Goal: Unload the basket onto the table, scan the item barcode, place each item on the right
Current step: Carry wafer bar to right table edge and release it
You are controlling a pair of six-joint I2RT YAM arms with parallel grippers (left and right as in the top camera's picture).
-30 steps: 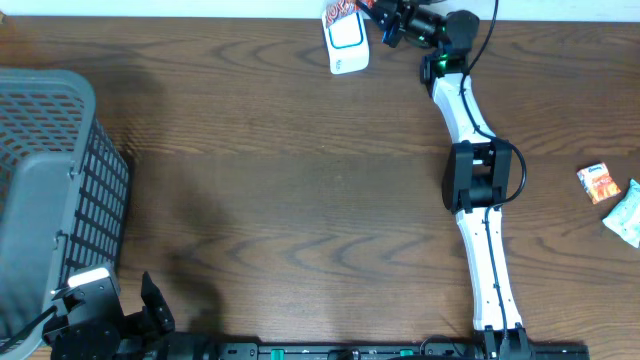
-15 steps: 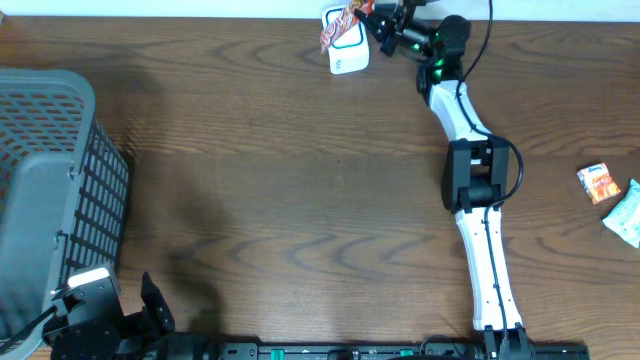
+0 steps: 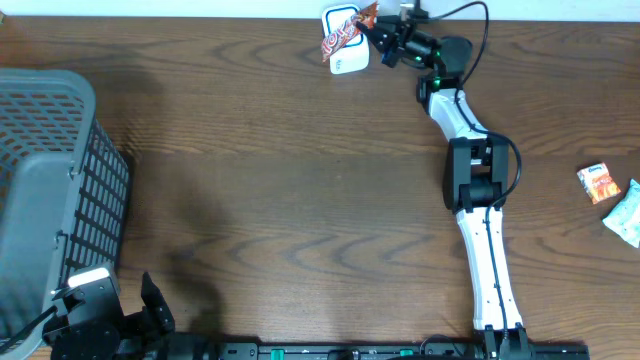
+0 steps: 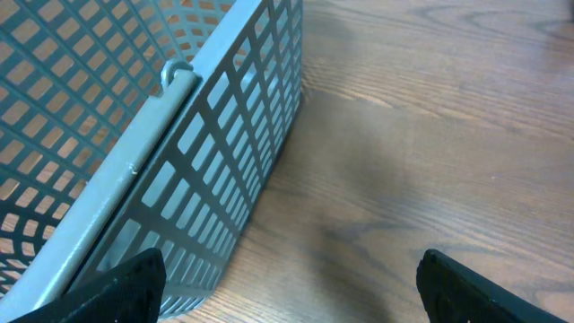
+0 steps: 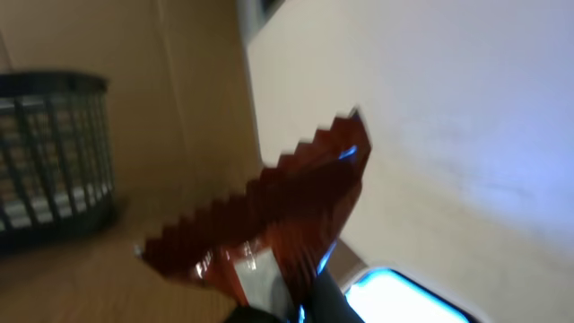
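The right arm stretched to the far edge of the wooden table (image 3: 300,180), and the right gripper (image 3: 373,26) was clenched on one edge of a red snack packet (image 3: 338,33). The packet hung in the air just over a white scanner (image 3: 348,64) lying at the far middle of the table. In the right wrist view, its zigzag-cut end stuck up and the scanner's window glowed blue-white close beneath it. The packet looked like thin, crinkly foil: probably very light, floppy and rather slick, so it would likely sag or twist if pinched by a corner. Its flat sealed end seemed the safest place to grip, as squeezing the middle could crush what was inside. I could not tell which face carried the barcode. At the near left corner the left gripper (image 4: 289,278) hung empty with its jaws spread wide, just beside the wall of a grey mesh basket (image 3: 100,210). Two more small packets (image 3: 597,183) lay at the right edge of the table, well apart from the scanner.
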